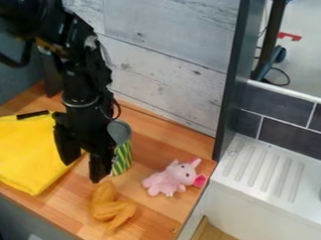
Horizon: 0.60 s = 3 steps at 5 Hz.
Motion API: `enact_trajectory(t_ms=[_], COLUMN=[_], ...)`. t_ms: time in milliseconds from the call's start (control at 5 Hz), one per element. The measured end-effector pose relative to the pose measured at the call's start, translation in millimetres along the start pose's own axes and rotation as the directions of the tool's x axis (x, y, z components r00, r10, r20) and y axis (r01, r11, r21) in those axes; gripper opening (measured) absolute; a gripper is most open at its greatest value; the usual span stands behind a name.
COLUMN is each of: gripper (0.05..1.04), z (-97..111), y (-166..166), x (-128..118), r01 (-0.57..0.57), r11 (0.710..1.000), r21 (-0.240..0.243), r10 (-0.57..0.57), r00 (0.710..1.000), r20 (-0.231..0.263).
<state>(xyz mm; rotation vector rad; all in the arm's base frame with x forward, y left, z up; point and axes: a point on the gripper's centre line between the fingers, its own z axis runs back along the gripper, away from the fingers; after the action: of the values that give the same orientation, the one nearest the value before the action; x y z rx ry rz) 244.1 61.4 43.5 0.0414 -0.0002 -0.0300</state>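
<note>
The gripper hangs over the left half of the wooden counter, open, its two black fingers apart with nothing seen between them. Close to its right finger stands a can with green and yellow stripes, partly hidden by the gripper. A folded yellow cloth lies to the left, near the left finger. Below the gripper in the view is a golden-brown toy piece, shaped like a chicken wing. A pink plush animal rests farther right, by the counter's right side.
The wooden counter ends at a dark upright panel and a white sink unit with a ridged drainboard on the right. A pale wood-plank wall rises behind the counter.
</note>
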Motion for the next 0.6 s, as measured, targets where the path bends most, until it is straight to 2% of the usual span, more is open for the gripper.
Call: enact_trajectory(t_ms=[200,400,600], gripper=[1.000,1.000,1.000], z=[-6,-8,-10], y=[4,2,-2], x=[14,37,59], r01=[-0.002,0.022,0.038], r11=[1.000,1.000,0.999], r21=[0.002,0.002,-0.035], r10=[0.002,-0.022,-0.039], r00=[1.000,1.000,0.999], r20=[-0.024,-0.009,-0.003])
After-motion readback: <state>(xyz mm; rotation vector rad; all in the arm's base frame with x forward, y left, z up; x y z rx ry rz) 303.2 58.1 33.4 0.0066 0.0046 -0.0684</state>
